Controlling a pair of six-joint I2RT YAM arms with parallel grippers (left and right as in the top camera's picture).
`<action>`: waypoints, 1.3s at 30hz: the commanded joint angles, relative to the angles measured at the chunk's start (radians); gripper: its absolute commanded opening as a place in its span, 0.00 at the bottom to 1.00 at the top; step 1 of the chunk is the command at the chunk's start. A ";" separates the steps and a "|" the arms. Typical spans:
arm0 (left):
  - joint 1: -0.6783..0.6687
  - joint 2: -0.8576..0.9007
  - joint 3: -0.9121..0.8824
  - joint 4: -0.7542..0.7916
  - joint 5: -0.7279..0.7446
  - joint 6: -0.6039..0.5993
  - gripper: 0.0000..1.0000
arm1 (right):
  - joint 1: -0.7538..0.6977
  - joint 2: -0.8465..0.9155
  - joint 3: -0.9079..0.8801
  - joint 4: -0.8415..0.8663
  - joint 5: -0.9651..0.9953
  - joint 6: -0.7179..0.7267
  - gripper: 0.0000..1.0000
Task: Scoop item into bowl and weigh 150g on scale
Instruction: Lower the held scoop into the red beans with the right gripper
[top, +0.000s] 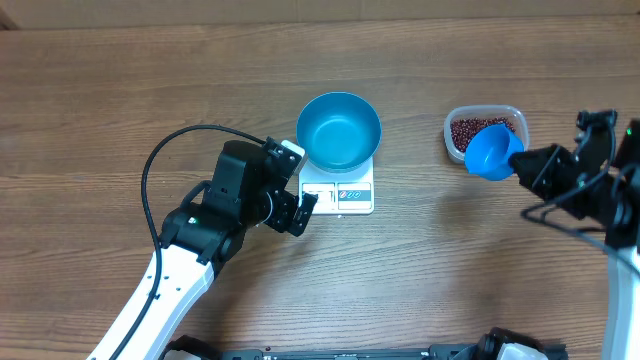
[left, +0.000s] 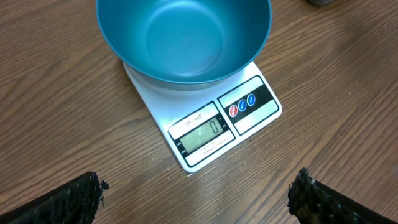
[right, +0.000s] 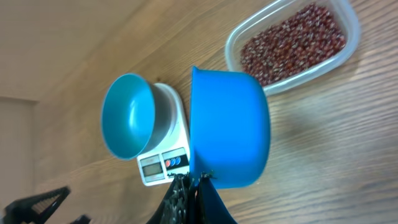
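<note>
Bowl (top: 340, 130) empty on scale (top: 345, 197). Left gripper (top: 298, 182) agape beside scale; right gripper (top: 525, 165) clamped on scoop (top: 492, 150), right of scale. Hazard: beans (top: 470, 130) spilling mid-carry from a tilting scoop; overpouring.

Brown wood-grain table (top: 100, 80), soft even light

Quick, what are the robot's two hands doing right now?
Left gripper: open, holding nothing.
Right gripper: shut on the blue scoop.

Robot lab: arms (top: 230, 195), scale (top: 347, 196) on wood table (top: 100, 100).
</note>
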 joint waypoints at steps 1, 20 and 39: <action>0.003 0.008 -0.001 0.000 -0.006 -0.013 1.00 | 0.047 0.100 0.158 -0.041 0.111 -0.027 0.04; 0.003 0.008 -0.001 0.000 -0.006 -0.013 1.00 | 0.152 0.492 0.465 -0.056 0.566 -0.268 0.04; 0.003 0.008 -0.001 0.000 -0.006 -0.013 1.00 | 0.153 0.681 0.455 -0.053 0.498 -0.348 0.04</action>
